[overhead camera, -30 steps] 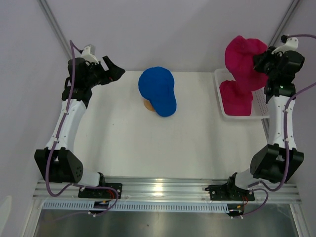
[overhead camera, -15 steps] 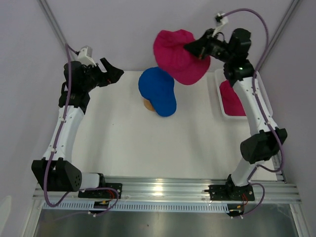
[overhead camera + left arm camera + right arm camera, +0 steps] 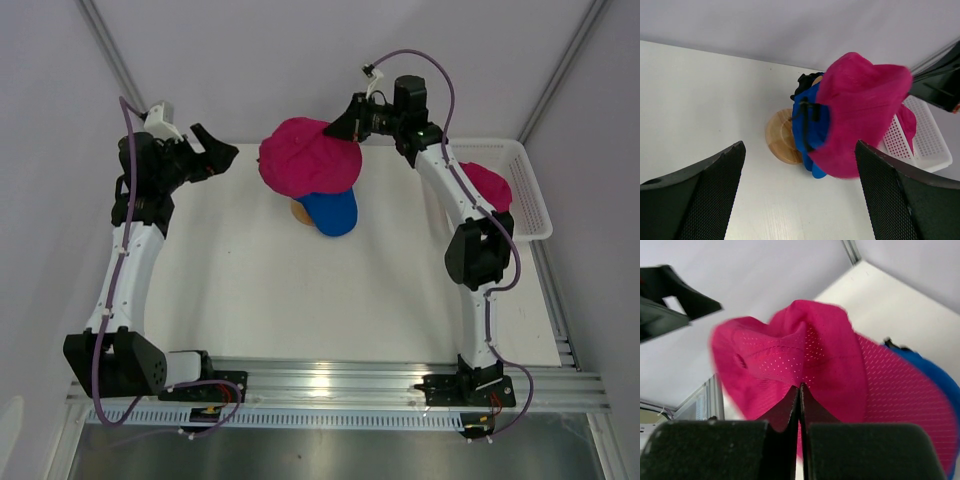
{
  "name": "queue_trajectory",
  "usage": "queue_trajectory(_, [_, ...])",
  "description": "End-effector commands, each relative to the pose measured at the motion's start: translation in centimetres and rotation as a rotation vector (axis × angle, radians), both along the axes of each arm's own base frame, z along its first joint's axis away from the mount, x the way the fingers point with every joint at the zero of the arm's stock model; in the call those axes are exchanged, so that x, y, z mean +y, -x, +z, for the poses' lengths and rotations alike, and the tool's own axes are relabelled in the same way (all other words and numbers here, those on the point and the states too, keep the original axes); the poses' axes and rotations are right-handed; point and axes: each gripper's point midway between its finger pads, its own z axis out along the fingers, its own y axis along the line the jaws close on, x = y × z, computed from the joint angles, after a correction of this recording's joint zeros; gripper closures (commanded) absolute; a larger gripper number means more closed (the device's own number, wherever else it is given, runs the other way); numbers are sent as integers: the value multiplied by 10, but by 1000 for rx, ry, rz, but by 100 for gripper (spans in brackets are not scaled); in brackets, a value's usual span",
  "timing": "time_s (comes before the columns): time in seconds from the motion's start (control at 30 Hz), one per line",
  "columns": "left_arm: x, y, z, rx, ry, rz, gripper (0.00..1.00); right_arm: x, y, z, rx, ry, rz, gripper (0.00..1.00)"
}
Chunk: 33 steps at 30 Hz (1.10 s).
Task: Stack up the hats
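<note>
My right gripper (image 3: 347, 128) is shut on a magenta-pink hat (image 3: 305, 158) and holds it over the royal blue hat (image 3: 330, 210), which sits on the tan wooden stand (image 3: 299, 211). In the right wrist view the pink hat (image 3: 805, 365) hangs from my pinched fingertips, with the blue hat (image 3: 935, 377) behind it. In the left wrist view the pink hat (image 3: 860, 110) covers most of the blue hat (image 3: 810, 125) on the stand (image 3: 781, 137). A second pink hat (image 3: 487, 185) lies in the white basket (image 3: 527, 190). My left gripper (image 3: 215, 152) is open and empty at the table's far left.
The white mesh basket stands at the far right edge of the table; it also shows in the left wrist view (image 3: 925, 145). Grey walls and metal frame posts (image 3: 110, 60) close in the back. The aluminium rail (image 3: 320, 380) runs along the near edge.
My right arm has swung left from above the basket, carrying the pink hat across and down over the blue hat. My left arm has shifted slightly.
</note>
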Motion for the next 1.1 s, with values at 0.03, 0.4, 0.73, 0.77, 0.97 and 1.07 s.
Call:
queue_trajectory(0.03, [1,3,14,-58,-8,-17,7,-6,-3,4,-36,26,-29,100])
queue_trajectory(0.4, [-6,-7,-1,-33,43,-48,8,-29,-4,21,-83,22,-229,100])
queue_trajectory(0.73, [-10,-16,-16,3,77,-66,9,-60,-7,4,-18,-127,-177,100])
queue_trajectory(0.77, [-11,-16,-16,4,80,-72,9,-61,-9,-1,-4,-149,-176,100])
queue_trajectory(0.97, [-10,-20,-23,21,83,-70,9,-52,-17,-45,66,-91,-167,100])
queue_trajectory(1.07, [-10,-24,-24,21,87,-70,9,-52,-21,-61,81,-47,-182,100])
